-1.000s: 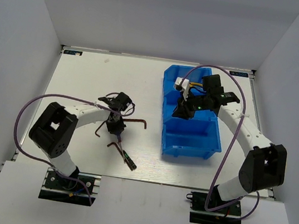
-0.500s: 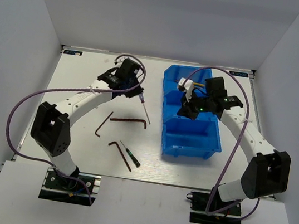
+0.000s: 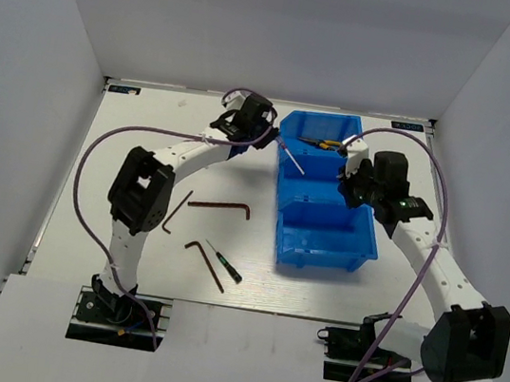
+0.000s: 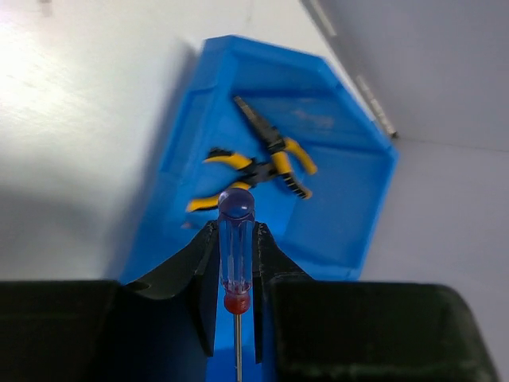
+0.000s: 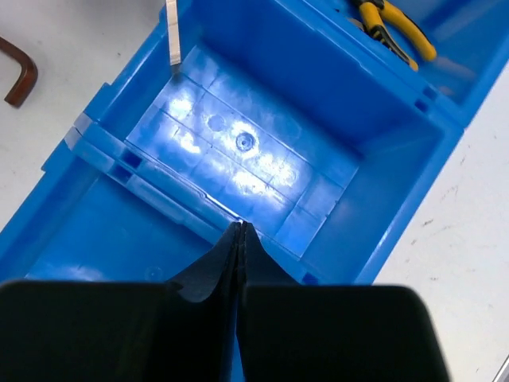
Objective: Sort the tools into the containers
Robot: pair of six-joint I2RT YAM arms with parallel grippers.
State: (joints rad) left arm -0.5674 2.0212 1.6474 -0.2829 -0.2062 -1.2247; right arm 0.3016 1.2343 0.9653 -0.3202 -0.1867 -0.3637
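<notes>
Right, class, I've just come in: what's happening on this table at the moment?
The left end effector grips a blue-and-red screwdriver at the far end of the blue bins, its shaft reaching over them. Yellow pliers already lie in the far compartment. The right end effector is shut and empty above the bins. Hex keys and a dark screwdriver lie unsorted on the table.
</notes>
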